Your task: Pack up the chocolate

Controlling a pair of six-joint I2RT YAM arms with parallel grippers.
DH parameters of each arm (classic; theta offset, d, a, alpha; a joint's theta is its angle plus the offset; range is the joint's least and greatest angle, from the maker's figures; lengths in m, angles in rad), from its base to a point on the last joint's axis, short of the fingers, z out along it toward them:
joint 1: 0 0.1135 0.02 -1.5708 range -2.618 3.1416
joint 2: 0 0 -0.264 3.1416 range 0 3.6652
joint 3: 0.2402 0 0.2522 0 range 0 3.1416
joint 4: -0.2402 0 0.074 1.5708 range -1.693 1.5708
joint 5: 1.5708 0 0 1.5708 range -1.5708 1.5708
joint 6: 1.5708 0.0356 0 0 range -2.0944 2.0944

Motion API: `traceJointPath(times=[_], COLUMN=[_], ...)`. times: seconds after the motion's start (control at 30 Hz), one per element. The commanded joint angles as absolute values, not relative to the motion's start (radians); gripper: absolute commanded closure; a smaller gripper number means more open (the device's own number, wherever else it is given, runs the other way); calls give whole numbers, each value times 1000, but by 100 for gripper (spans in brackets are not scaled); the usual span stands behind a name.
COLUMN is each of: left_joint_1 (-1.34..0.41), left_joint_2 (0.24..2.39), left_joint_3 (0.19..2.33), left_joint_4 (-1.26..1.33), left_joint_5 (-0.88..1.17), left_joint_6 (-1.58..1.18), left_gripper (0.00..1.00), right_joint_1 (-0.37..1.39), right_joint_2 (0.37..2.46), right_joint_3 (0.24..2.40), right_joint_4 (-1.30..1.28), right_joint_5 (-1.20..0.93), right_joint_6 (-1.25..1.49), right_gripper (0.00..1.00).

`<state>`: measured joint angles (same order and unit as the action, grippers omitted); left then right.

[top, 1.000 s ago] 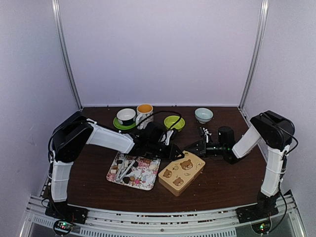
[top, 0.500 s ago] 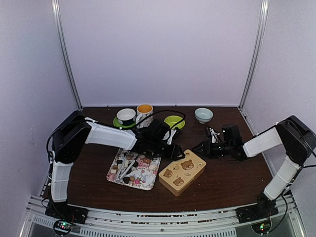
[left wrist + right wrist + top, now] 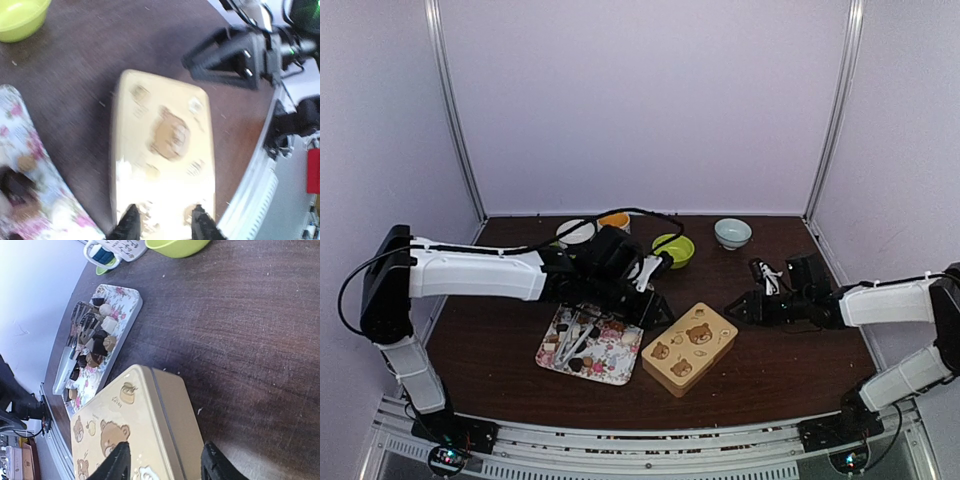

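I judge nothing packed yet: the chocolate [image 3: 95,347] sits on the floral tray [image 3: 620,352], the bear tin [image 3: 688,348] beside it shut. My left gripper [image 3: 163,226] and right gripper [image 3: 167,462] hang spread, empty.

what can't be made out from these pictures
- Inside of the tan rectangular bear-print tin: lid closed, every view.
- Small chocolate pieces on the floral tray: too small to count from above; blurred in left wrist view.
- White round cup: partly behind left arm, top view.
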<state>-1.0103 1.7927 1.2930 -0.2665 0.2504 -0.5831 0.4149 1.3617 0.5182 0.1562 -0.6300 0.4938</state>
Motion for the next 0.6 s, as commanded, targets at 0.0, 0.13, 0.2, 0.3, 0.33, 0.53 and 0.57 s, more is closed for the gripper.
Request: traceJointPath(times=[0.0,0.13,0.2,0.3,0.33,0.53,0.57], left_joint_1=[-1087,-1124,-1133,-1155,-1162,-1175,-1175], left_joint_2=[1721,1722,1750,1795,1807,1864,1881], left_joint_3=[1195,1130,1119,1132,1139,1124,1113], left_joint_4=[-240,-114,-50,15,30,94,106], left_joint_5=[315,371,400,419,424,417,417], left_joint_6=[-566,-557,-570,-567,-565,-590,-596], left_gripper=[75,100,100,100,100,100,100], right_joint_1=[427,449,462,484,493,542,543], right_joint_2=[1230,1159,1171,1225,1245,1373,1403], right_joint_3=[471,453,457,471,482,585,590], right_joint_4=[140,214,272,391,428,527,551], right_joint_5=[-666,-719,-732,-733,-734,-734,-735], right_joint_6=[498,565,600,671,691,734,740], right_gripper=[54,62,71,94,100,100,100])
